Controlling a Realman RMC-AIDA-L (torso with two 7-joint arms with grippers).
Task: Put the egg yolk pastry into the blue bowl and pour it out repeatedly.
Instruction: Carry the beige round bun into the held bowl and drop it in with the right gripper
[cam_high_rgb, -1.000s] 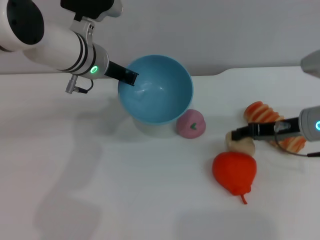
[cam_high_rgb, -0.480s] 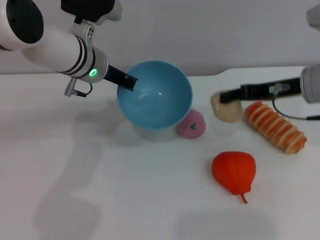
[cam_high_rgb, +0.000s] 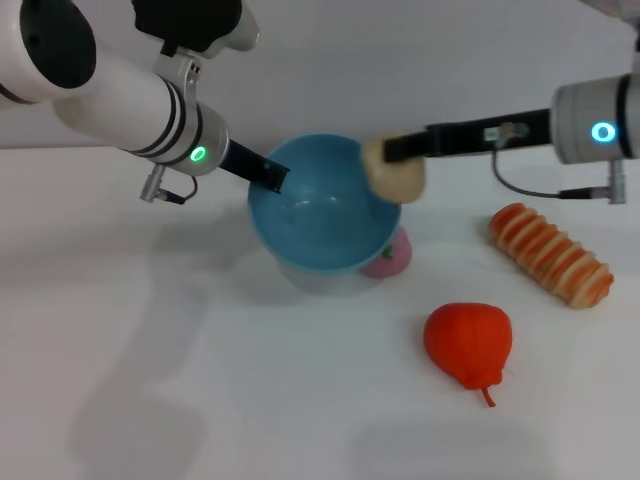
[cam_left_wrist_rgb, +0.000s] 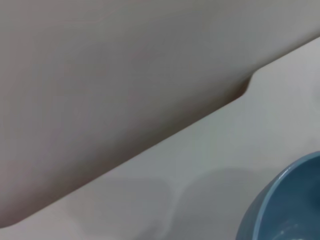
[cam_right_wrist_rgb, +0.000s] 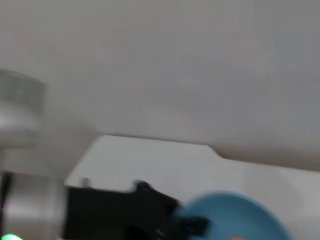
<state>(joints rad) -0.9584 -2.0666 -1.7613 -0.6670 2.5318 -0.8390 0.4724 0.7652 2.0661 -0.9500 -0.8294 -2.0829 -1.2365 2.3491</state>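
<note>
Seen from the head camera, the round, deep, light-blue plastic bowl (cam_high_rgb: 318, 215) is held tilted above the white table (cam_high_rgb: 200, 380), its opening turned toward the viewer. The left gripper (cam_high_rgb: 268, 176), on a white arm reaching in from the robot's left, has its dark jaws closed on the bowl's rim at the side nearest that arm.

The right gripper (cam_high_rgb: 392, 152) reaches in from the robot's right on a long dark finger assembly. Its jaws are clamped on the small, pale beige, rounded egg yolk pastry (cam_high_rgb: 393, 172), which hangs in the air — clear of the table.

The relation that matters: the pastry hangs right at the bowl's right-hand rim, overlapping the rim's edge rather than over the middle of the hollow. Judging from this, a release calls for a little more travel toward the robot's left, so the pastry falls inside and not onto the rim.

Just beside the bowl's base, partly hidden, lies a pink ball (cam_high_rgb: 390, 255). Well apart to the right lie an orange-striped bread roll (cam_high_rgb: 549, 254) and a red pepper-shaped toy (cam_high_rgb: 468, 341).
</note>
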